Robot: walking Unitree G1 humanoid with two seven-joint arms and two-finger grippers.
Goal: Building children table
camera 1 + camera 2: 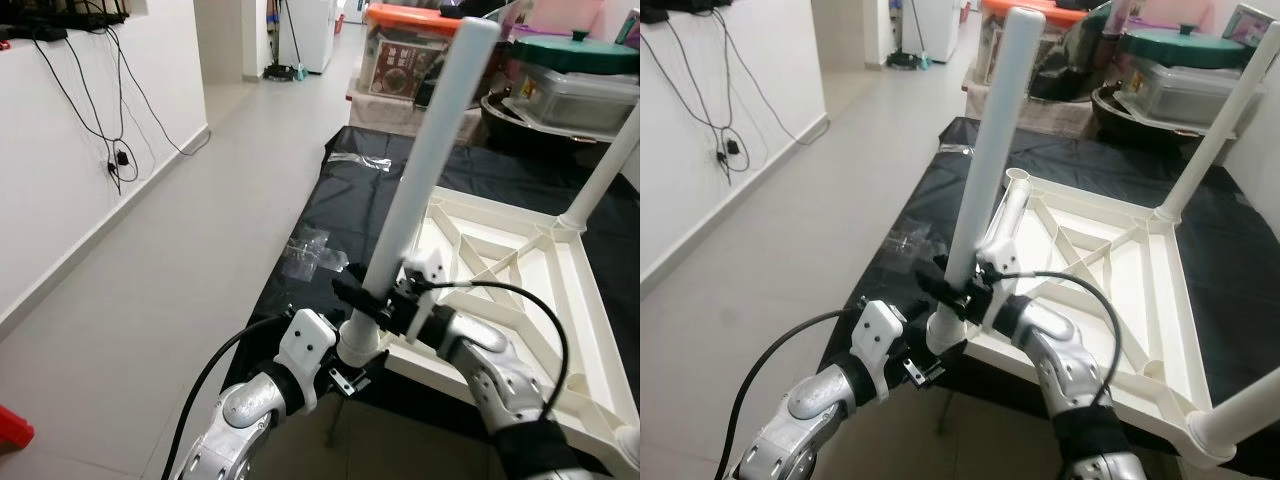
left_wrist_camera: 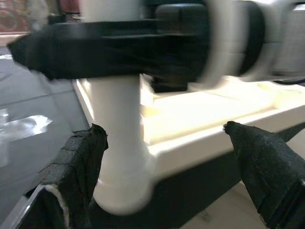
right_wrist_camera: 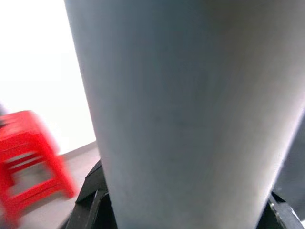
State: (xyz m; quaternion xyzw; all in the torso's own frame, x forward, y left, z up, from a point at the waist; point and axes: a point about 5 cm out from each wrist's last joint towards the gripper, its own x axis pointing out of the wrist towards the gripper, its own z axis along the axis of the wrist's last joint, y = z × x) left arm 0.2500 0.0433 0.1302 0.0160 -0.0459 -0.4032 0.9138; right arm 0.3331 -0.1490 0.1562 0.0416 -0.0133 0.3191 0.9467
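The right hand [image 1: 368, 297] is gripping the white table leg [image 1: 425, 160] closed, while the open left hand [image 2: 167, 157] is waiting at its 6 o'clock beside the socket.

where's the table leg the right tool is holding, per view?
Left eye: leg runs from centre up to the top, right tool shut on it.
Right eye: leg, centre-left.
Left wrist: leg beside the left finger.
Right wrist: leg, close up.
Shared landmark: upturned tabletop.

White tabletop [image 1: 520, 262] upside down on black sheet [image 1: 350, 200]; white leg [image 1: 425, 170] upright at near corner.
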